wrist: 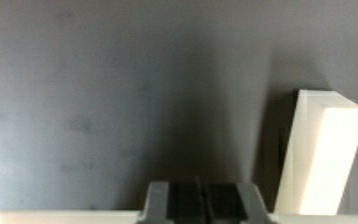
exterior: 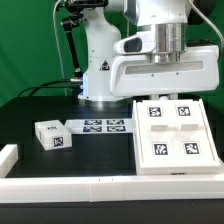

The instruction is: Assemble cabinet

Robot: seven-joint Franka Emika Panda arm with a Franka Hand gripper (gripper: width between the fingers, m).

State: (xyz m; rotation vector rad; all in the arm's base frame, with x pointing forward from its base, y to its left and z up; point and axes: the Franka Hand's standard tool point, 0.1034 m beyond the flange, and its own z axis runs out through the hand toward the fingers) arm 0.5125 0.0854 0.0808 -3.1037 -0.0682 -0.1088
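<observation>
The cabinet's large white box (exterior: 176,137) stands tilted up on the dark table at the exterior view's right, with several square tags on top. A small white drawer block (exterior: 52,136) with tags sits apart at the exterior view's left. The arm's wrist housing (exterior: 160,68) hangs just above the box's far edge, which hides the fingers there. In the wrist view my gripper (wrist: 202,203) is above bare dark table, its jaws together with nothing between them. A thick white part (wrist: 320,150) lies beside it; I cannot tell which part it is.
The marker board (exterior: 104,125) lies in the middle, in front of the robot base (exterior: 95,70). Long white border rails run along the front edge (exterior: 100,185) and the left (exterior: 8,157). A white rail strip (wrist: 60,215) shows by the fingers.
</observation>
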